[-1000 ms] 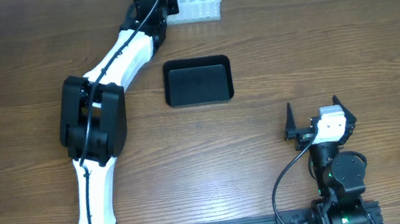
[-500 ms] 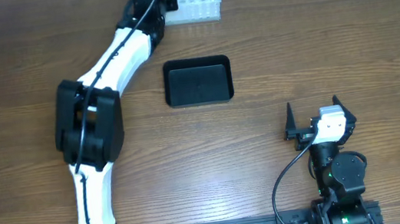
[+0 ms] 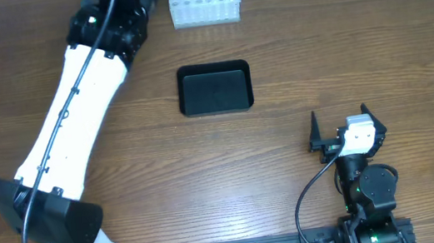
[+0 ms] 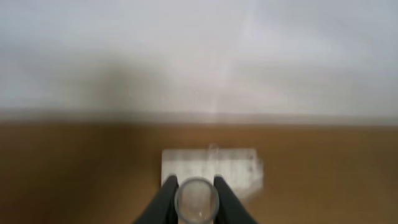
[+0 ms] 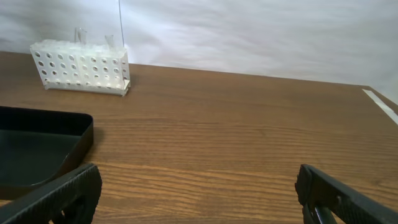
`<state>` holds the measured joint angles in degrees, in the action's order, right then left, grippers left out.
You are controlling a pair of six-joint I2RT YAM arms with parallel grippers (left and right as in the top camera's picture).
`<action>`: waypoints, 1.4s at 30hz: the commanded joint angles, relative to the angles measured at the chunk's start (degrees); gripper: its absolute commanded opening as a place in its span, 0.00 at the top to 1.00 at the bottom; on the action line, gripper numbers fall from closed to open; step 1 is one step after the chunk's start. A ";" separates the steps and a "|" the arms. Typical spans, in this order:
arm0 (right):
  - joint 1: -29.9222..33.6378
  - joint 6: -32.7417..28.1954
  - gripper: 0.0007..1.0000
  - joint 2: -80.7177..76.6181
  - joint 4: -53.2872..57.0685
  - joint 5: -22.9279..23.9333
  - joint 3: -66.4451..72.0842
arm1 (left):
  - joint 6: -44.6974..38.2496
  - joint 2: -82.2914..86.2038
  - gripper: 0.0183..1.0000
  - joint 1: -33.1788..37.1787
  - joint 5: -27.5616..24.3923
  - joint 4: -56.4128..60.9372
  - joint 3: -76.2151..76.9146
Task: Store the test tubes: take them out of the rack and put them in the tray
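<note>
step: carry test tube to tray | left claw clamped on test tube, high near rack | tray at rack's 6 o'clock | advice: keep it upright, lower before release | right claw spread wide, empty

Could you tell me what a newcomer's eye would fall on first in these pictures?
The white left arm stretches far across the table, the left end effector shut on a clear test tube near the white rack. The black tray lies empty mid-table; the right end effector rests open by its base.
</note>
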<state>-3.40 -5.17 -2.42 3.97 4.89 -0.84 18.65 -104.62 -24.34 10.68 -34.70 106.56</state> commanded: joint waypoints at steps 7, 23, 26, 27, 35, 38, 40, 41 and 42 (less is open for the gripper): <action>0.42 -0.50 0.01 0.55 -0.09 -0.57 0.55 | 15.26 -10.73 0.97 -4.50 -1.84 -21.90 -1.22; 0.44 -0.48 0.01 0.55 -0.09 -0.57 0.55 | 14.53 -19.34 0.96 -5.03 0.72 -21.86 -1.22; 0.44 -0.48 0.01 0.55 -0.09 -0.57 0.55 | 13.38 -20.28 0.96 -5.03 0.70 -21.97 -1.22; 0.42 -0.48 0.01 0.55 -0.09 -0.55 0.55 | 13.25 -20.70 0.96 -5.03 0.72 -21.94 -1.22; 0.42 -0.48 0.01 0.55 -0.09 -0.57 0.55 | 13.09 -22.91 0.96 -5.03 0.68 -22.18 -1.31; 0.42 -0.50 0.01 0.55 -0.09 -0.55 0.55 | 13.09 -23.02 0.95 -5.03 0.68 -22.62 -1.33; 0.44 -0.48 0.01 0.55 -0.09 -0.57 0.55 | 13.11 -23.02 0.95 -5.03 0.57 -23.02 -1.33; 0.44 -0.48 0.01 0.55 -0.09 -0.55 0.55 | 13.09 -23.08 0.94 -5.03 0.46 -23.10 -1.33; 0.42 -0.50 0.01 0.55 -0.09 -0.57 0.55 | 13.09 -23.19 0.94 -5.03 0.35 -23.10 -1.33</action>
<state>-3.40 -5.21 -2.42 3.99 4.86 -0.84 32.38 -126.65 -29.45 10.55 -57.67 105.47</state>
